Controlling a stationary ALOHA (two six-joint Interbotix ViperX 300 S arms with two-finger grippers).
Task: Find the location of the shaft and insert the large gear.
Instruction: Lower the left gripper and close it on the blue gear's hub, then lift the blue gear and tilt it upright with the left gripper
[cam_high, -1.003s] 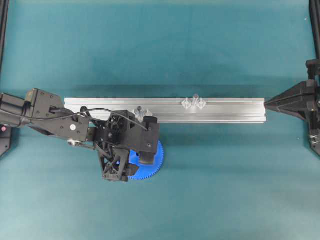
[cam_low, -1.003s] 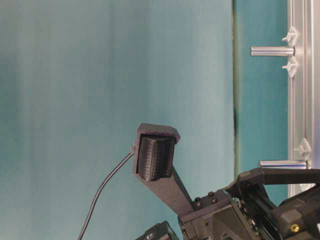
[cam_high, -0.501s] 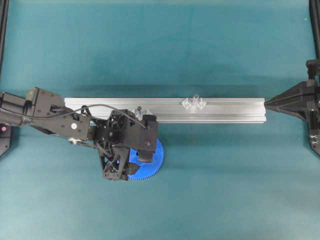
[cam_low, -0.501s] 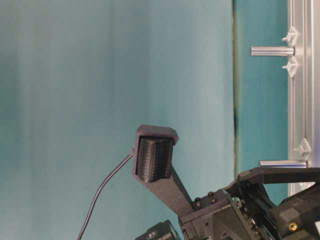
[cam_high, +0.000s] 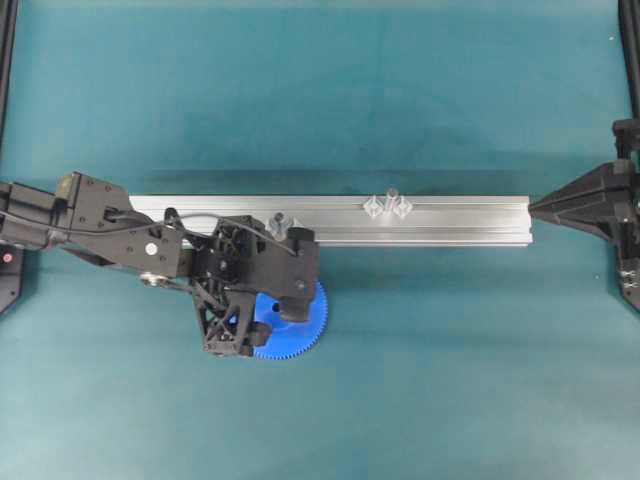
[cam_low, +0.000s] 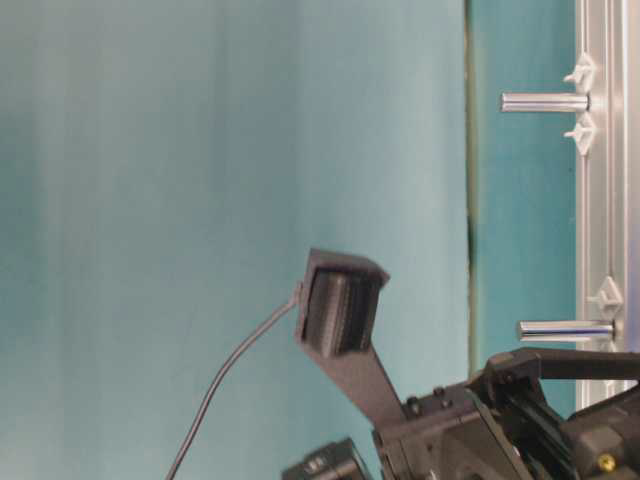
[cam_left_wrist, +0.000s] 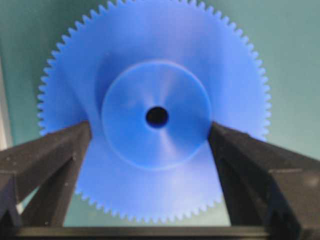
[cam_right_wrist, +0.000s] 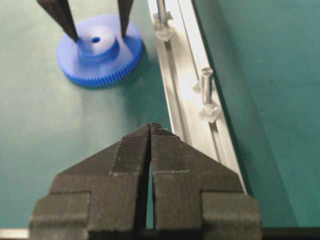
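Teal matting (cam_high: 420, 340) carries the large gear (cam_right_wrist: 97, 50) flat beside the rail (cam_high: 430, 220), the left gripper (cam_left_wrist: 150, 131) fingers apart around its hub, the right gripper (cam_right_wrist: 151, 131) fingers pressed together.

**Where everything sits on my surface**

From overhead I see the rail (cam_high: 330, 220) lying crosswise along the middle of the surface (cam_high: 420, 380). Two shafts stand on it: one shaft (cam_high: 390, 196) right of centre, the other shaft (cam_high: 276, 220) further left. The large gear (cam_high: 300, 325) lies flat on the surface just in front of the rail, below that left-hand shaft. My left hand (cam_left_wrist: 150, 150) hangs over the gear, one finger (cam_left_wrist: 55, 160) on each side of its hub. My right hand (cam_right_wrist: 151, 131) sits well apart, off the rail's right end.
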